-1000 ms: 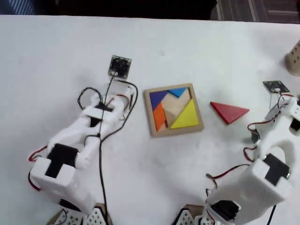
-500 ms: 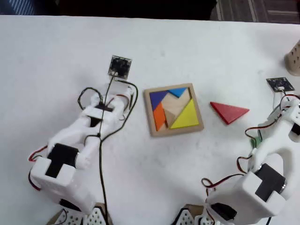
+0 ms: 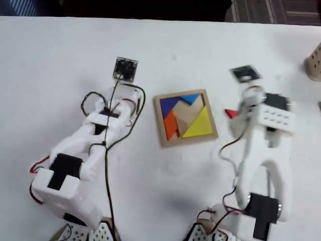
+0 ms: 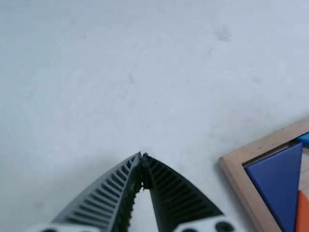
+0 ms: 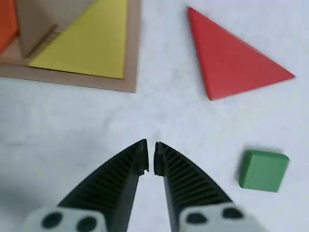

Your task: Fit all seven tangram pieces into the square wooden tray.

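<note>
A white counter (image 3: 200,45) seen from above, with two white robot arms reaching in from the near edge. The left arm (image 3: 80,150) lies angled toward the middle. The left jaws are together, holding nothing, over bare counter just beside the corner of the tray that holds the dark blue piece. The right arm (image 3: 266,145) stretches forward on the other side of the tray. The right jaws are together or all but so, with nothing between them, over bare counter near the tray's edge.

The square wooden tray (image 3: 190,140) sits flat at the centre of the counter, between the two arms. Inside it lie a large yellow triangle (image 3: 200,125), a dark blue triangle (image 3: 168,104), an orange piece (image 3: 170,125) and a small light blue piece (image 3: 190,98). The middle of the tray is pale wood; part of that is a small plain wooden piece, the rest bare floor.

A red triangle (image 5: 227,63) lies flat on the counter outside the tray, near the edge by the yellow triangle but apart from it. A small green block (image 5: 263,169) lies on the counter near the red triangle, not touching it.
</note>
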Robot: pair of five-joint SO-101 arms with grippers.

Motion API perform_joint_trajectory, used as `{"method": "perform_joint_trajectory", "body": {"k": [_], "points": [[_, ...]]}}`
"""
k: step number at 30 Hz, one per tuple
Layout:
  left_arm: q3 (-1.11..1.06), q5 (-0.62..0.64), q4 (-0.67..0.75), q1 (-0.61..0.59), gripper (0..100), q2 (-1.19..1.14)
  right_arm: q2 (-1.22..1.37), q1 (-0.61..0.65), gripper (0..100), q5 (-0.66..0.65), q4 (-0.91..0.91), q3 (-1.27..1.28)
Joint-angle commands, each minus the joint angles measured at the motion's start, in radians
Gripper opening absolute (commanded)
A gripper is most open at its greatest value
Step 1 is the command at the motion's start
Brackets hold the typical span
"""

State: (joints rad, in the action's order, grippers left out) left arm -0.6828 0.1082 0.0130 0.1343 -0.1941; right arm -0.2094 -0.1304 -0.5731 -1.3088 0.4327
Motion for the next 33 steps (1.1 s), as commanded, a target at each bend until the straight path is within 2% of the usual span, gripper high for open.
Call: {"method": "perform_joint_trajectory", "body": {"k": [1, 6, 14, 18, 21, 29, 33], "points": [[0.057, -0.005, 0.026, -0.01, 2, 0.004, -0.054, 0.173, 6.7, 0.101, 0.091, 0.06], [0.069, -0.005, 0.021, -0.012, 2, 0.001, -0.053, 0.395, 23.6, 0.141, 0.219, 0.147], [0.071, -0.005, 0.021, -0.013, 2, 0.001, 0.004, 0.493, 20.4, 0.15, 0.472, 0.259], [0.071, -0.005, 0.021, -0.015, 2, 0.001, 0.117, 0.486, 20.2, 0.149, 0.564, 0.235], [0.071, -0.005, 0.023, -0.024, 2, 0.001, 0.208, 0.458, 20.2, 0.147, 0.552, 0.153], [0.071, -0.005, 0.021, -0.024, 2, 0.001, 0.403, 0.447, 19.7, 0.143, 0.38, -0.077], [0.071, -0.005, 0.021, -0.024, 2, 0.001, 0.447, 0.447, 9.5, 0.143, 0.317, -0.133]]}}
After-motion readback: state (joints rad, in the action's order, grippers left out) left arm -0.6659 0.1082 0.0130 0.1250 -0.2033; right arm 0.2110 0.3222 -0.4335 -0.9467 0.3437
